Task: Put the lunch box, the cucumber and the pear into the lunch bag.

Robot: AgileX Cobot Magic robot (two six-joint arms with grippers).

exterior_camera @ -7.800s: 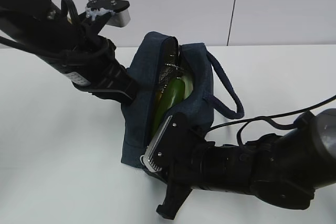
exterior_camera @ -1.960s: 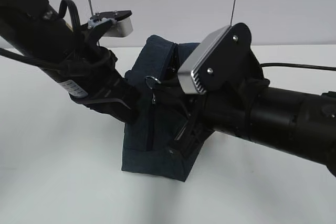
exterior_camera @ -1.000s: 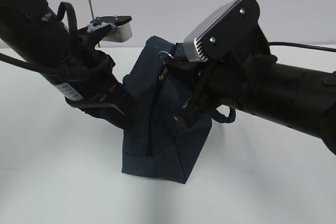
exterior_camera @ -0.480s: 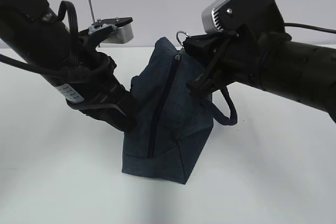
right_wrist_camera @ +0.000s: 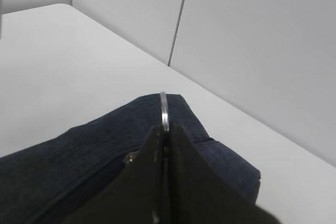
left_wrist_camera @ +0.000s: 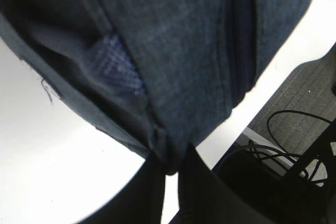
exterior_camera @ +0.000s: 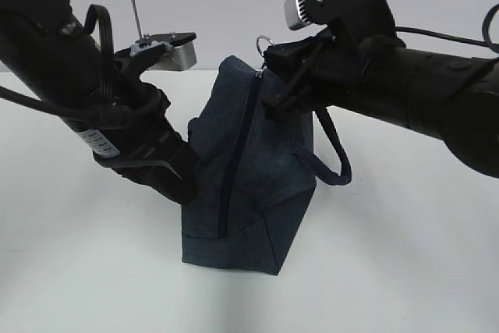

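The dark navy lunch bag (exterior_camera: pixel 249 185) stands on the white table with its zipper (exterior_camera: pixel 238 161) closed along its length. My right gripper (exterior_camera: pixel 269 64) is shut on the metal ring pull (exterior_camera: pixel 263 40) at the bag's top far end; the ring (right_wrist_camera: pixel 165 109) sticks up between the tips in the right wrist view (right_wrist_camera: pixel 166 129). My left gripper (exterior_camera: pixel 187 181) is shut on the bag's fabric at its left side; the left wrist view (left_wrist_camera: pixel 169 169) shows a pinched fold of the bag (left_wrist_camera: pixel 173 51). Lunch box, cucumber and pear are hidden.
The bag's looped handle (exterior_camera: pixel 335 157) hangs off its right side under my right arm. White table (exterior_camera: pixel 405 255) all round, a grey wall behind. The left wrist view shows the table edge and cables (left_wrist_camera: pixel 294 135) beyond it.
The bag was open with the cucumber showing. My right gripper has pulled the ring pull from the near end up to the far top, closing the zipper. The left gripper let go and took a new hold on the bag's left side.
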